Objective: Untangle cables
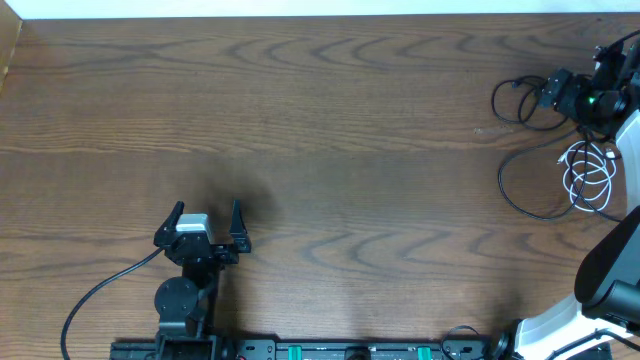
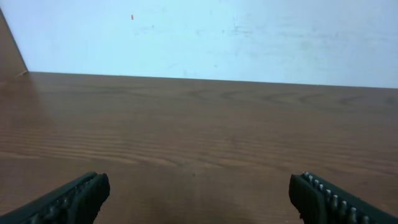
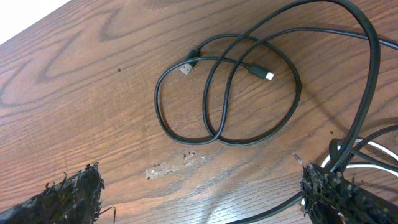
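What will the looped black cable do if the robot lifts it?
Probably flop and dangle: the black cable is thin and lies in loose curls. Likely light too. Its loops cross, so they may snag together.

The claw (image 3: 202, 200) hangs over the wooden bench (image 3: 87, 93) with its fingers (image 3: 71, 196) spread wide and nothing between them. Straight ahead of it lies a coiled black cable (image 3: 157, 99) in two overlapping loops, both plug ends resting inside the coil near its far side. A second black cable (image 3: 375, 62) sweeps around ahead and to the right, coming down at the right fingertip; contact cannot be told. A white cable (image 3: 379, 148) shows just beyond that fingertip. A pale scuff (image 3: 174, 165) marks the bench between coil and claw.
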